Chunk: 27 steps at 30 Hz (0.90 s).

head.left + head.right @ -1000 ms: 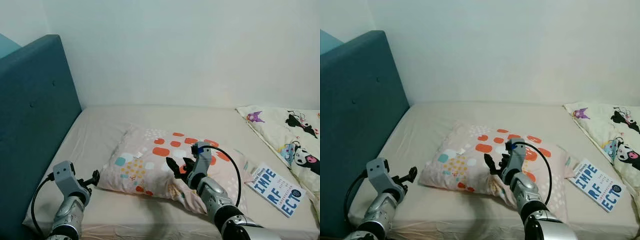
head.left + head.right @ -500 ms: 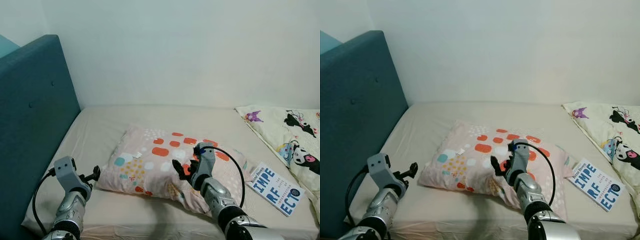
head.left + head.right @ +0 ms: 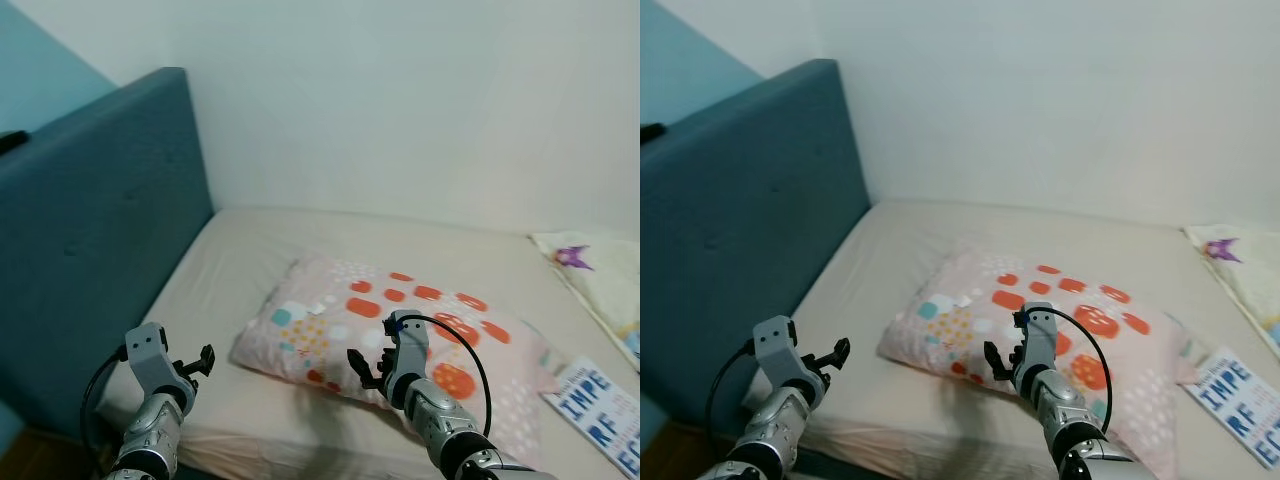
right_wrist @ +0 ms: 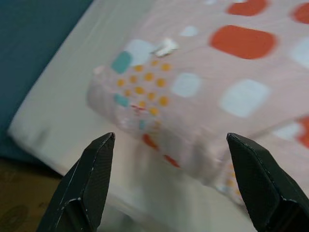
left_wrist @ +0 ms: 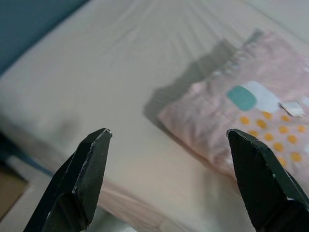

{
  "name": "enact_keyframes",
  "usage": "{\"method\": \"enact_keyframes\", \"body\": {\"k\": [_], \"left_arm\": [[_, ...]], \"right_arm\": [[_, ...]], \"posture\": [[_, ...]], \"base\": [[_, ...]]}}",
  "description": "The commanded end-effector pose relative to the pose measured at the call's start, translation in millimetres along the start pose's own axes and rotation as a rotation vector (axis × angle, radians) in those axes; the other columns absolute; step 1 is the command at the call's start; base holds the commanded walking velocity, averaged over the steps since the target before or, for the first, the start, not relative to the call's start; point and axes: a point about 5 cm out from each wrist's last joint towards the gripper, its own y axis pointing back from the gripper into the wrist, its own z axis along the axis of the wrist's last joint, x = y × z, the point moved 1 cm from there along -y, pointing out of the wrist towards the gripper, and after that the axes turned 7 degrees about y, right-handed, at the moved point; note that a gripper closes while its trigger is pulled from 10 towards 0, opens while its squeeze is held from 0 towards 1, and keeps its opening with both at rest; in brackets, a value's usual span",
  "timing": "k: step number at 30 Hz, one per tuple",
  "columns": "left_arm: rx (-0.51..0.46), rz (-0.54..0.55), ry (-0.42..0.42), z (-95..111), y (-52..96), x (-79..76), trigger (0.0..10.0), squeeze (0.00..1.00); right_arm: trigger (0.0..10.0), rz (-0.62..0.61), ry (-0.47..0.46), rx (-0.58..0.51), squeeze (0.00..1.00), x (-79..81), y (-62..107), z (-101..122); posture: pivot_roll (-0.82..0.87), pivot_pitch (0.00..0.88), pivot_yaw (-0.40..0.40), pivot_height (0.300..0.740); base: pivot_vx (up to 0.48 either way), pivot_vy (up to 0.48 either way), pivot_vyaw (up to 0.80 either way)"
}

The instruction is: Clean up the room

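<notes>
The pillow (image 3: 400, 325), centre frame on the bed (image 3: 250, 260), is judged soft and light, best pinched at its near edge; the right gripper (image 4: 169, 188) and left gripper (image 5: 166, 179) are spread wide, empty.

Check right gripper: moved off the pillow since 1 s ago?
No. The right gripper has drawn back toward the robot, from over the pillow's top to its near edge.

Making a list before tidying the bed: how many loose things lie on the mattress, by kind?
Pillow: 1
Book: 1
Cartoon-print quilt: 1
Total: 3
</notes>
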Motion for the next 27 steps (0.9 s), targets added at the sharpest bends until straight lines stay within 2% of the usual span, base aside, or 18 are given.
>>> {"method": "enact_keyframes", "body": {"k": [1, 10, 14, 22, 25, 27], "left_arm": [[0.022, -0.014, -0.005, -6, 0.7, -3.7, 10.0, 0.0], [0.049, -0.054, -0.016, -13, 1.5, -10.6, 10.0, 0.0], [0.118, -0.117, -0.066, -29, 4.2, -22.8, 10.0, 0.0], [0.136, -0.162, -0.113, -29, 2.3, -30.0, 10.0, 0.0], [0.151, -0.207, -0.179, -30, 1.6, -36.3, 10.0, 0.0], [0.153, -0.215, -0.19, -30, 1.5, -37.5, 10.0, 0.0]], "right_arm": [[10.0, -0.005, -0.001, 0.001, 0.0, 0.6, -0.8, 1], [10.0, -0.029, -0.005, -0.003, 0.0, -4.9, 0.6, 1], [10.0, -0.039, -0.006, 0.0, 0.0, -6.1, 1.0, 1], [10.0, -0.063, -0.003, 0.008, 0.0, -8.8, 1.8, 0], [10.0, -0.104, 0.0, 0.026, 0.0, -12.5, 2.4, -2], [10.0, -0.108, 0.001, 0.028, 0.0, -12.8, 2.4, -2]], "posture": [[0.01, 0.0, -0.046, 0.74], [0.0, 0.0, -0.046, 0.74], [0.0, 0.0, -0.045, 0.74], [0.0, 0.0, -0.045, 0.74], [0.0, 0.0, -0.045, 0.74], [0.0, 0.0, -0.045, 0.74]], "base": [[0.0, 0.0, 0.77], [0.0, 0.0, 0.78], [0.0, 0.0, 0.78], [0.0, 0.0, 0.78], [0.0, 0.0, 0.17], [0.0, 0.0, 0.0]]}}
